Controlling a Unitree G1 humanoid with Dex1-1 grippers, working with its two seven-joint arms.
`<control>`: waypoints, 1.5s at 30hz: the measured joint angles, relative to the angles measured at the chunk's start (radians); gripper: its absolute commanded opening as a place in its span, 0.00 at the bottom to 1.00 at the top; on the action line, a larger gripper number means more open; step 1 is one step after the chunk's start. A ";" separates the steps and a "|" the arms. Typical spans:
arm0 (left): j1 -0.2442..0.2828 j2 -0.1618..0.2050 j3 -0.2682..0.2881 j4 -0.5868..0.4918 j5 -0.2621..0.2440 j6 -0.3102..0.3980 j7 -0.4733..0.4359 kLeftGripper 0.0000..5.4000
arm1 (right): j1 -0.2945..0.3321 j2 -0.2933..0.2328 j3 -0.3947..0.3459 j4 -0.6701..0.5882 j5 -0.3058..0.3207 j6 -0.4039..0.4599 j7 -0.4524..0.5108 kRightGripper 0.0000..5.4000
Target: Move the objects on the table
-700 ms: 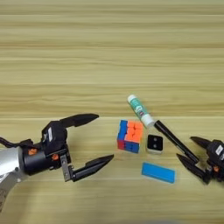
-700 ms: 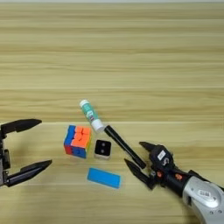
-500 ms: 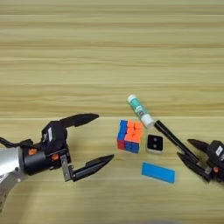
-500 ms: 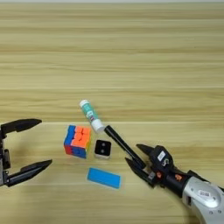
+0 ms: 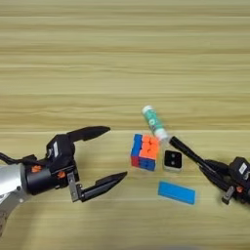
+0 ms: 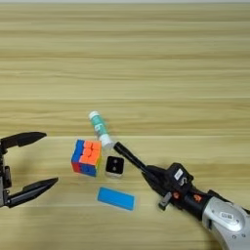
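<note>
Right gripper [image 6: 149,177] lower right, fingers clamped on thin black pen [image 6: 131,156]; left gripper [image 5: 105,156] lower left, fingers spread wide.

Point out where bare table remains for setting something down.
The table's whole far half, beyond the glue stick, is bare. Crowded: puzzle cube, tiny cube, blue block, pen, between left gripper and right gripper.

Blue block [image 5: 176,192], multicoloured cube [image 5: 145,152], black pen [image 6: 133,160]
</note>
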 measured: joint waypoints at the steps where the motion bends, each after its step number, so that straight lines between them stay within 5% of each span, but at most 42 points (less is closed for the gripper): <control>1: -0.001 0.000 0.000 0.000 0.000 0.000 0.001 1.00 | 0.000 0.000 0.000 -0.005 0.002 0.007 -0.002 0.17; 18: -0.015 0.000 0.003 0.006 0.000 0.000 0.005 1.00 | -0.006 0.001 -0.008 -0.063 0.027 0.088 -0.017 0.17; 34: -0.015 -0.002 0.002 0.011 0.000 0.000 0.007 1.00 | -0.047 0.004 -0.066 -0.329 0.132 0.109 -0.023 0.17; 45: -0.005 -0.007 -0.006 0.005 0.001 0.000 0.013 1.00 | -0.076 -0.048 -0.059 -0.482 0.202 0.147 0.051 0.17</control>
